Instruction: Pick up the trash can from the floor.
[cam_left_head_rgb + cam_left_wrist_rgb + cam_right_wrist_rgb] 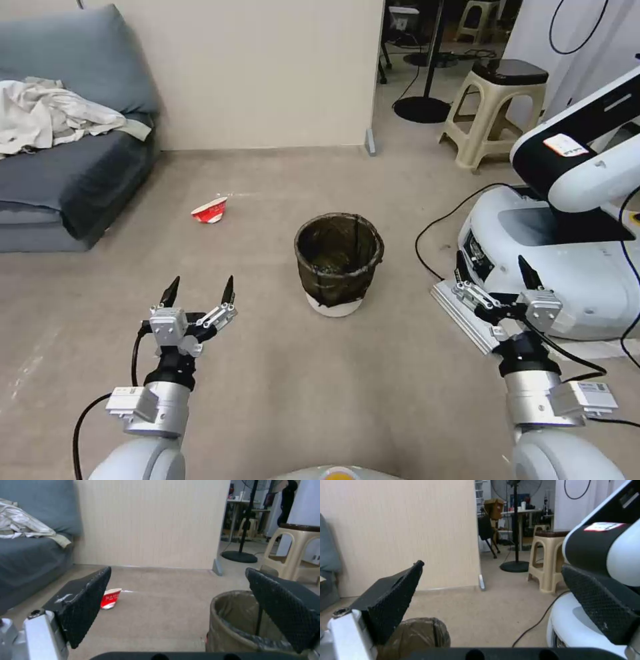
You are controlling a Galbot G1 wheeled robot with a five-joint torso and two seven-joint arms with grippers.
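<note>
trash can (339, 263): standing upright on the floor (280, 373), pretty much dead centre in my head view, dark bag folded over the rim and a bit of white base peeking out underneath. Nothing is touching it.
left gripper (199, 289): hovering above the carpet on my left, near the bin but clearly apart from it. Fingers spread wide, nothing between them. From the left wrist view the bin (233, 622) sits low beside one of the fingers (83, 610).
right gripper (493, 268): same deal on the right side, wide open and empty, well off to the side of the bin. In the right wrist view I can just catch a corner of the bag (416, 635) behind one finger.
paper cup (209, 211): crushed red-and-white thing lying on its side, farther out on the carpet towards the couch (60, 173).
other robot (567, 227): big white base parked right next to my right arm, black cable trailing across the floor by it.
stool (493, 107): beige plastic one farther back on the right.
</note>
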